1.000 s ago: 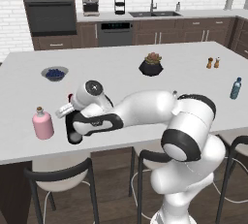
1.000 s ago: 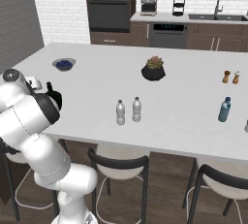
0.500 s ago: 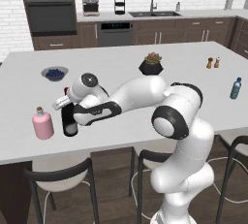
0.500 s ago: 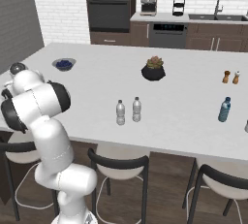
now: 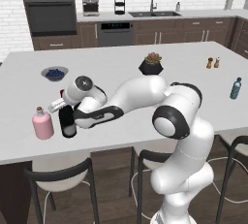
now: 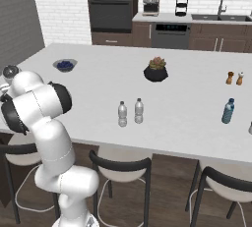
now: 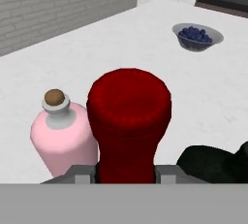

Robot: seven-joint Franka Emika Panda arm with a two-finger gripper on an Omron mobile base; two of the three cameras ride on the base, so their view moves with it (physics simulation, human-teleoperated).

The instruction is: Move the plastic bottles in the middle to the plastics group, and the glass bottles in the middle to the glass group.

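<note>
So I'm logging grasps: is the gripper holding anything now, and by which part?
The gripper holds the wine bottle by its red-capped neck, beside the pink bottle.

On the counter (image 5: 126, 68), the wine bottle (image 7: 129, 121) stands just beside the pink bottle (image 5: 42, 123), with the flask (image 7: 213, 162) close on its other side. A bowl (image 5: 54, 73) sits behind them. Two small bottles (image 6: 130, 112) stand side by side mid-counter; a plant pot (image 6: 156, 70) lies behind those.
</note>
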